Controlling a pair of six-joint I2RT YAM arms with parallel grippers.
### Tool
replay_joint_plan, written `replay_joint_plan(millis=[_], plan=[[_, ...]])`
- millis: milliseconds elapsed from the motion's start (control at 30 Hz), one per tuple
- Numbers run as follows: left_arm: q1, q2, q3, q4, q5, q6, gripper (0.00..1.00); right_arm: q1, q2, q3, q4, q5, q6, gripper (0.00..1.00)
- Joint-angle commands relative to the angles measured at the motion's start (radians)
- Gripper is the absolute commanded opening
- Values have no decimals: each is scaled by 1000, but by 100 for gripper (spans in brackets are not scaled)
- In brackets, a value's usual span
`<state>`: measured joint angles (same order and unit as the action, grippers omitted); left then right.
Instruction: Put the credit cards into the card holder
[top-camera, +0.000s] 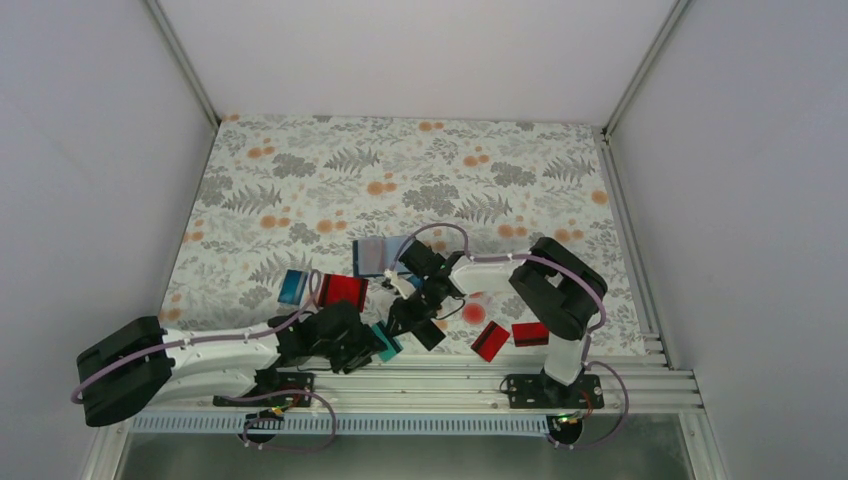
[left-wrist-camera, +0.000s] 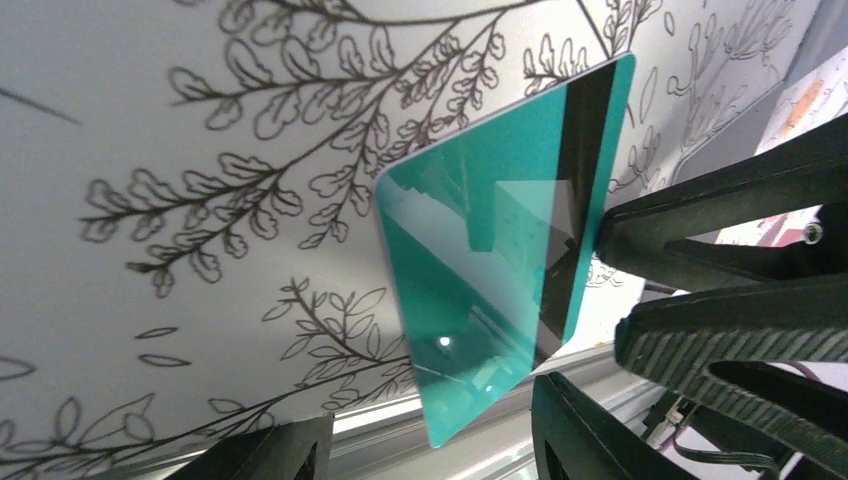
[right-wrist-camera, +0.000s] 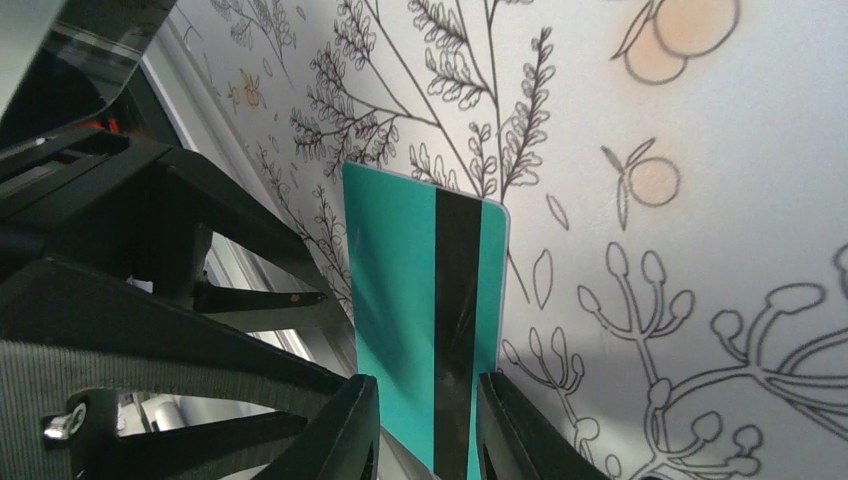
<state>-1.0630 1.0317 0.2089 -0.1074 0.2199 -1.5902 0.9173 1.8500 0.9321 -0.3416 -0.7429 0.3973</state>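
The thin teal plastic credit card (right-wrist-camera: 415, 300), dark-striped along its long axis, sits at the leaf-printed table's (top-camera: 300, 180) 6 o'clock edge, pointing 12-to-6 in the right wrist view. The left gripper (left-wrist-camera: 432, 405) stands spread around it. The right gripper (right-wrist-camera: 428, 385) has narrowly parted jaws overlapping its 6 o'clock end; I cannot tell whether they grip it.

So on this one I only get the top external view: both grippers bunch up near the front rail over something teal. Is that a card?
Observer: Yes, a teal card with a dark stripe down one side.
Operator: Who has it?
Observer: Its near end sits between the fingers of the right gripper; a firm grip I cannot confirm.
Operator: And the left?
Observer: The left gripper has its fingers apart, either side of the card's lower corner, clear of it.
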Motion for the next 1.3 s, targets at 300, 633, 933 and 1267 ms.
replay_joint_plan(millis=[300, 633, 933, 1267], plan=[[-1, 66, -60, 240, -57, -27, 42, 19, 20, -104, -47, 57, 4, 26], [0, -43, -39, 142, -137, -4, 32, 19, 25, -115, -43, 39, 0, 26], [0, -27, -23, 152, -142, 23, 31, 20, 29, -122, -27, -7, -8, 26], [-1, -67, 19, 90, -182, 58, 25, 22, 40, -128, -16, -27, -6, 26]])
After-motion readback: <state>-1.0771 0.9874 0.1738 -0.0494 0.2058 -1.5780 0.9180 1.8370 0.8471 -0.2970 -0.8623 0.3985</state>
